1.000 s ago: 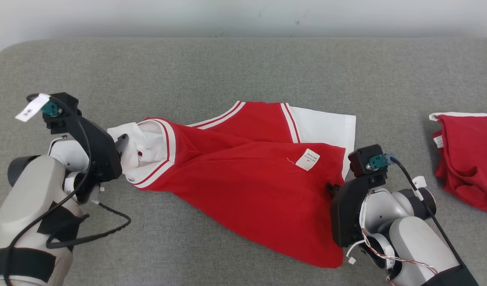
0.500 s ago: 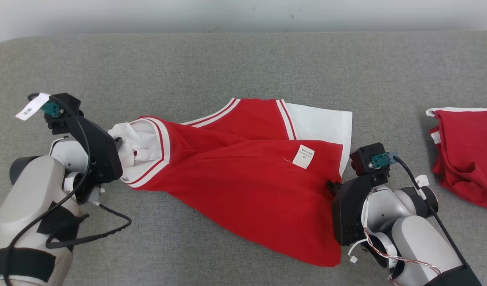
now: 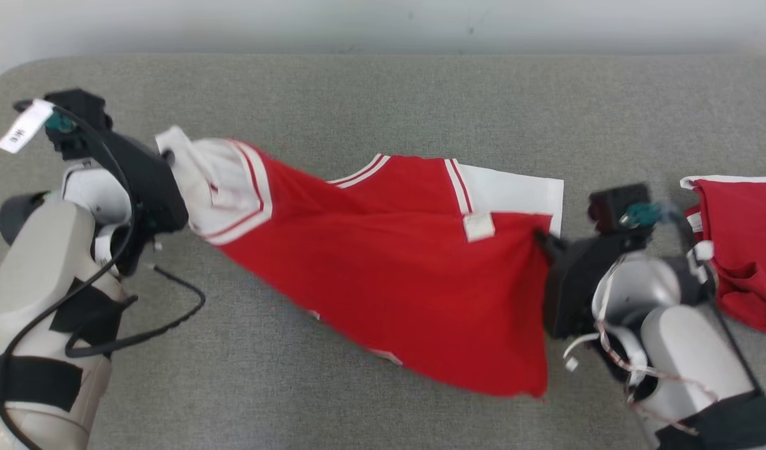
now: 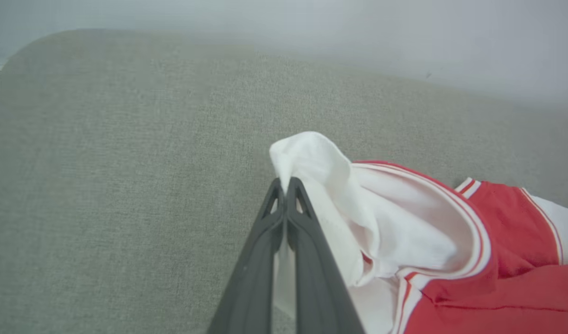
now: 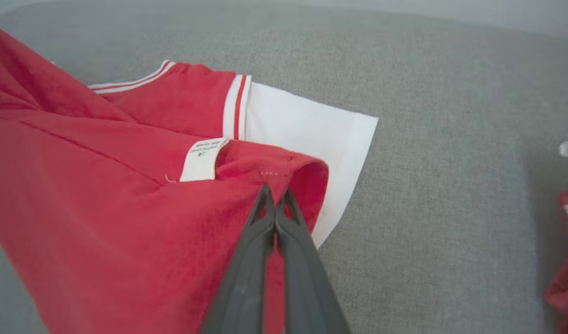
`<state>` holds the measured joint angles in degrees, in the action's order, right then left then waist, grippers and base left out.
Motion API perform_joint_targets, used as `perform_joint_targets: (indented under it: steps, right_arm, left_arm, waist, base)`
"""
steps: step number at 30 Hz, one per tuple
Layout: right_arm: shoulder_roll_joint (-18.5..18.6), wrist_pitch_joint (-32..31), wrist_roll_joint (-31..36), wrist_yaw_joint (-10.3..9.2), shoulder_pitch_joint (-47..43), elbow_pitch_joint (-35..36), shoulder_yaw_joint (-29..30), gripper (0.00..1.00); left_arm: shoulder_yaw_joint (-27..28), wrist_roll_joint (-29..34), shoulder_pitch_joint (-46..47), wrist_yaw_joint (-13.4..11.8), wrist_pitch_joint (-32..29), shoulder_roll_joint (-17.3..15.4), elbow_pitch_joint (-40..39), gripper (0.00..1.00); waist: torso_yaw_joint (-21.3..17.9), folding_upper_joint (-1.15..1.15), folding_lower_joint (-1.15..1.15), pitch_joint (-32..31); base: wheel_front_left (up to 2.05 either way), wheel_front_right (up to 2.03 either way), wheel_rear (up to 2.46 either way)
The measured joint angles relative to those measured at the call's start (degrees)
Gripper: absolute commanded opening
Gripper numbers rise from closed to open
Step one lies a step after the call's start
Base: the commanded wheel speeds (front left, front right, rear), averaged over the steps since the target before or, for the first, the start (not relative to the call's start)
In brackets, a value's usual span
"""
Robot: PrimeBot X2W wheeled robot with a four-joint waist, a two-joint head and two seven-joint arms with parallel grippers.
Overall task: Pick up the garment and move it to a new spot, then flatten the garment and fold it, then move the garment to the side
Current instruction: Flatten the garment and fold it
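1. Garment (image 3: 395, 275), red with white trim, is pulled taut between both arms over the grey counter (image 3: 383, 94)!
2. Left jaws are pinched tight on the white fabric at its left end.
3. Right jaws are clamped shut on the red hem corner, just beside the white label (image 3: 478, 226).
4. Its far white panel (image 3: 514, 194) lies flat on the counter.
5. Another red cloth (image 3: 742, 250) sits at the right edge, close by the right arm.
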<state>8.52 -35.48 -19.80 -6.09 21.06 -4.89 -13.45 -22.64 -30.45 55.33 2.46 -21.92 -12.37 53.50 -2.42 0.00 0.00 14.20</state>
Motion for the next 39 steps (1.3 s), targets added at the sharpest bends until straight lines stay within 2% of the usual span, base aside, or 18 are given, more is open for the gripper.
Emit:
perform_joint_targets:
  steps: [6, 12, 15, 18, 22, 25, 32, 36, 39]
  right_arm:
    - [0.0, 7.1, 0.4, -0.37, 5.5, 2.3, 4.6, 0.0]
    - [0.0, 15.7, 2.0, -0.56, 9.7, 4.8, 8.9, 0.0]
    - [0.3, 20.3, 3.3, -0.73, 11.5, 6.4, 11.6, 0.0]
    - [0.6, 22.2, 3.4, -0.97, 10.6, 6.1, 13.7, 0.0]
    - [0.2, 23.1, 1.8, -0.97, 5.3, 6.4, 14.7, 0.0]
    - [-1.1, 23.8, -1.9, -0.38, 1.9, 7.6, 15.3, 0.0]
    - [-1.8, 25.9, -9.5, 3.64, -4.2, 19.0, 18.0, 0.0]
    - [-2.0, 27.5, -11.7, 4.5, -4.1, 26.4, 19.6, 0.0]
    - [-2.1, 27.7, -14.0, 4.71, -3.7, 29.3, 20.4, 0.0]
  left_arm:
    - [3.7, -0.4, 3.1, -2.5, 8.3, 1.3, -2.6, 0.0]
    - [7.5, -2.6, 6.1, -3.0, 18.5, 2.4, -6.7, 0.0]
    - [9.7, -4.0, 7.0, -2.4, 23.4, 3.4, -9.2, 0.0]
    - [9.5, -4.4, 6.2, -1.1, 25.1, 4.3, -9.7, 0.0]
    - [8.4, -5.5, 0.1, 1.2, 25.9, 5.4, -10.1, 0.0]
    - [8.6, -6.4, -4.5, 1.2, 27.7, 5.5, -11.8, 0.0]
    - [8.9, -10.3, -13.5, 3.2, 31.8, 8.9, -27.6, 0.0]
    - [9.8, -14.2, -18.6, 3.6, 32.6, 8.7, -41.5, 0.0]
    - [10.1, -16.3, -20.3, 3.6, 31.1, 8.7, -51.1, 0.0]
  waist:
    - [0.2, 0.0, 0.0, -1.8]
    - [0.1, 0.0, 0.0, -4.1]
    - [-0.1, 0.0, 0.0, -5.3]
    - [-0.3, 0.0, 0.0, -6.5]
    - [-0.5, 0.0, -0.01, -8.0]
    - [-0.6, 0.0, 0.0, -8.9]
    - [-0.4, 0.0, 0.0, -11.2]
    - [-0.2, 0.0, -0.01, -12.3]
    - [-0.4, -0.01, -0.02, -12.5]
  base:
    - [0.0, 0.0, 0.0]
    - [0.0, 0.0, 0.0]
    - [0.0, 0.0, 0.0]
    - [0.0, 0.0, 0.0]
    - [0.0, 0.0, 0.0]
    - [0.0, 0.0, 0.0]
    - [0.0, 0.0, 0.0]
    - [0.0, 0.0, 0.0]
    - [0.0, 0.0, 0.0]
